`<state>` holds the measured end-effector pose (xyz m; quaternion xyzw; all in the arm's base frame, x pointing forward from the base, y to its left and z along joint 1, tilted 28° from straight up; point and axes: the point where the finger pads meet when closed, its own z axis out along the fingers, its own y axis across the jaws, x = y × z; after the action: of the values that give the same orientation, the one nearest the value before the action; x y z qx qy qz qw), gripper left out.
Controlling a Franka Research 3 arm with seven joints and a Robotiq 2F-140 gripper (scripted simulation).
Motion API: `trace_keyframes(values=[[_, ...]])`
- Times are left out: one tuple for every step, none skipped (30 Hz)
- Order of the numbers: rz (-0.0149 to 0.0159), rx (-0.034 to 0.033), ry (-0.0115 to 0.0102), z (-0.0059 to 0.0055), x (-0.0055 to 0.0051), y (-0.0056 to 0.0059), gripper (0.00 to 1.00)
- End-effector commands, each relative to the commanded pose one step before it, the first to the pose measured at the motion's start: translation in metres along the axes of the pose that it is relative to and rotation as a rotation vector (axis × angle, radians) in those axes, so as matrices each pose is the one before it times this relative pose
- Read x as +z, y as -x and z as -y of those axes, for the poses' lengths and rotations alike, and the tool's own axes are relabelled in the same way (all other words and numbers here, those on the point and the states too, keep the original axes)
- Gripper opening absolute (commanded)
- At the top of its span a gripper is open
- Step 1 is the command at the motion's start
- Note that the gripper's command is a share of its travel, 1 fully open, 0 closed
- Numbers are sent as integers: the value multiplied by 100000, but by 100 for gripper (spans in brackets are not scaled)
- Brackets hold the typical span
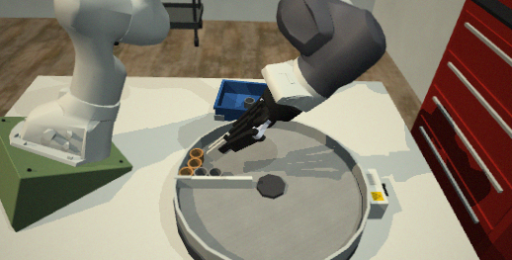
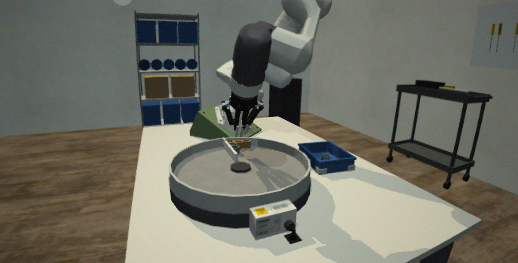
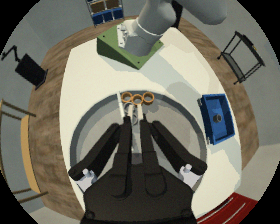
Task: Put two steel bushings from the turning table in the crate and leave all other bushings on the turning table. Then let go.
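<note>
The round grey turning table (image 1: pixel 271 189) carries a white bar (image 1: pixel 213 179) with bushings crowded against it at the left rim. Three brass bushings (image 1: pixel 194 161) and two dark steel bushings (image 1: pixel 208 172) lie there. The brass ones also show in the wrist view (image 3: pixel 138 98). My gripper (image 1: pixel 212 146) hangs tilted over the table just right of the brass bushings, above them. Its fingers are shut with nothing between them. The blue crate (image 1: pixel 238 97) stands behind the table and holds one steel bushing (image 1: pixel 250 102); the crate also shows in the wrist view (image 3: pixel 215 117).
A dark hub (image 1: pixel 271 185) sits at the table's centre. A white control box (image 1: pixel 377 198) is fixed to the table's right rim. The arm's green base (image 1: pixel 44 179) stands at the left. A red tool cabinet (image 1: pixel 474 120) stands to the right.
</note>
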<state>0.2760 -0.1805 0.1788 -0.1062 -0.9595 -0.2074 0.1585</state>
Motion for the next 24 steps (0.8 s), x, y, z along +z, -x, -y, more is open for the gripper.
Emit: trace_keyframes(values=[[28, -839, -264, 73, -33, 94, 6], [0, 0, 0, 0, 0, 0, 6], [0, 0, 0, -3, 118, 95, 6], [0, 0, 0, -6, 242, 194, 6], [0, 0, 0, -8, 333, 267, 6], [0, 0, 0, -9, 361, 289, 6], [0, 0, 0, -8, 320, 257, 6], [0, 0, 0, -5, 224, 181, 6], [0, 0, 0, -3, 109, 87, 6], [0, 0, 0, -1, 19, 15, 6], [0, 0, 0, 0, 0, 0, 6], [0, 0, 0, 0, 0, 0, 6], [0, 0, 0, 0, 0, 0, 6], [0, 0, 0, 0, 0, 0, 6], [0, 0, 0, 0, 0, 0, 6], [0, 0, 0, 0, 0, 0, 6], [0, 0, 0, 0, 0, 0, 6], [0, 0, 0, 0, 0, 0, 6], [0, 0, 0, 0, 0, 0, 6], [0, 0, 0, 0, 0, 0, 6], [0, 0, 0, 0, 0, 0, 6], [0, 0, 0, 0, 0, 0, 6], [0, 0, 0, 0, 0, 0, 6], [0, 0, 0, 0, 0, 0, 6]])
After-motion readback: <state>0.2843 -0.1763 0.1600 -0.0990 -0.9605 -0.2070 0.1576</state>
